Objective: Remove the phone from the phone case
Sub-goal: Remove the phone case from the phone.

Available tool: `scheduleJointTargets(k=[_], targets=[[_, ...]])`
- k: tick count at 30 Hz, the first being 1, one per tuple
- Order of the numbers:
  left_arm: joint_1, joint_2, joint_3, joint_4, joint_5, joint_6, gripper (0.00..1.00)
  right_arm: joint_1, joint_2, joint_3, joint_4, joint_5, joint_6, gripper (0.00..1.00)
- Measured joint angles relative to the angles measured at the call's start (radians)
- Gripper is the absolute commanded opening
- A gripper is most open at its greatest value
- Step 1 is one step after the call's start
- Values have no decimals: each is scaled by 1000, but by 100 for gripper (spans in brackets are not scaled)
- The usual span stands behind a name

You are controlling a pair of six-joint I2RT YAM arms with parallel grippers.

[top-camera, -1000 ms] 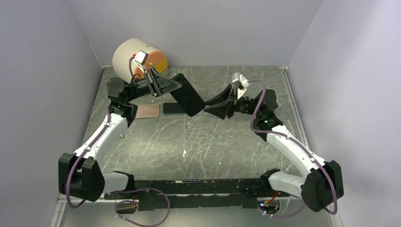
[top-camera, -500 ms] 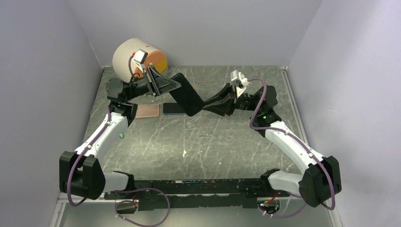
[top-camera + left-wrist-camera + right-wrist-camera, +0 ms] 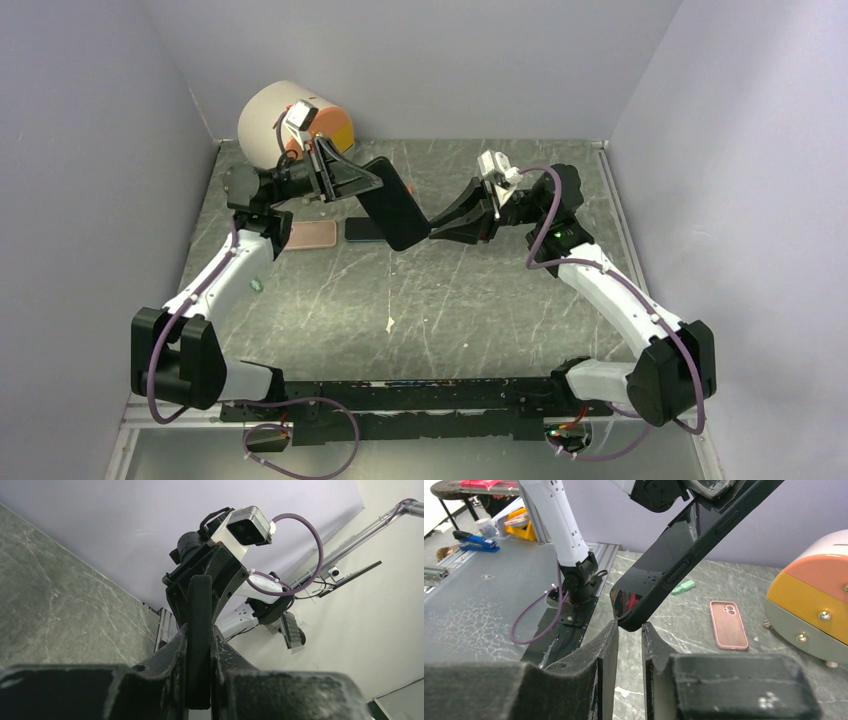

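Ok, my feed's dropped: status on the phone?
Left gripper shut on phone, held tilted in the air. Right gripper at its lower corner, grip unclear. Pink case on table below, apart.

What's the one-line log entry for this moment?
left tool: clamped on black cased phone, raised off table | right tool: at its lower corner, grip unclear | phone in case

Cased phone in air over back middle of table, tilted; upper end in left gripper, lower corner between fingertips of right gripper; beneath it flat slab on table, spare case just left; drum in back-left corner.
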Motion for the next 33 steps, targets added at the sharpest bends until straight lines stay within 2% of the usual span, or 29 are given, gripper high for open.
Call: scheduleJointTargets(k=[5,8,17,24,30,33], targets=[[-5,8,30,15,23,-7,3,3,14,37,-42,-31,-35,0],[-14,19,53,46,34,-13,3,8,19,74,-124,-50,-98,0],[-19,58,73,148,56,-41,3,31,49,195,-516,-20,-417,0],[-19,71,73,157,83,-26,2,108,51,241,-768,148,-673,0],[-64,71,83,161,105,-61,3,198,60,261,-861,391,-892,0],[-71,71,83,162,110,-64,3,219,59,261,-863,461,-937,0]])
